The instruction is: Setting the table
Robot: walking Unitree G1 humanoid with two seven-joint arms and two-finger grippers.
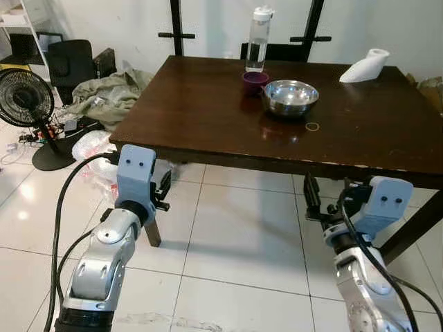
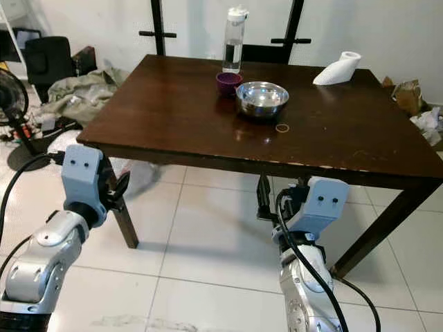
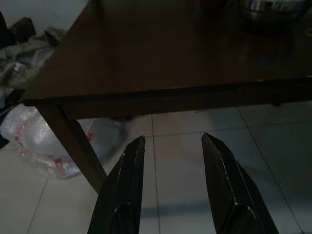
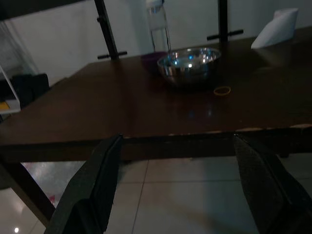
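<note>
A dark wooden table stands before me. At its far side sit a steel bowl, a purple cup to its left and a clear water bottle behind the cup. A white paper roll lies at the far right, and a small rubber band lies in front of the bowl. My left gripper hangs open and empty below the table's front edge, near the left leg. Also open and empty, my right gripper points at the table's front edge below the bowl.
A black fan, a black chair, a heap of cloth and a plastic bag crowd the floor to the left. The table leg stands close to my left arm. A dark chair sits behind the table.
</note>
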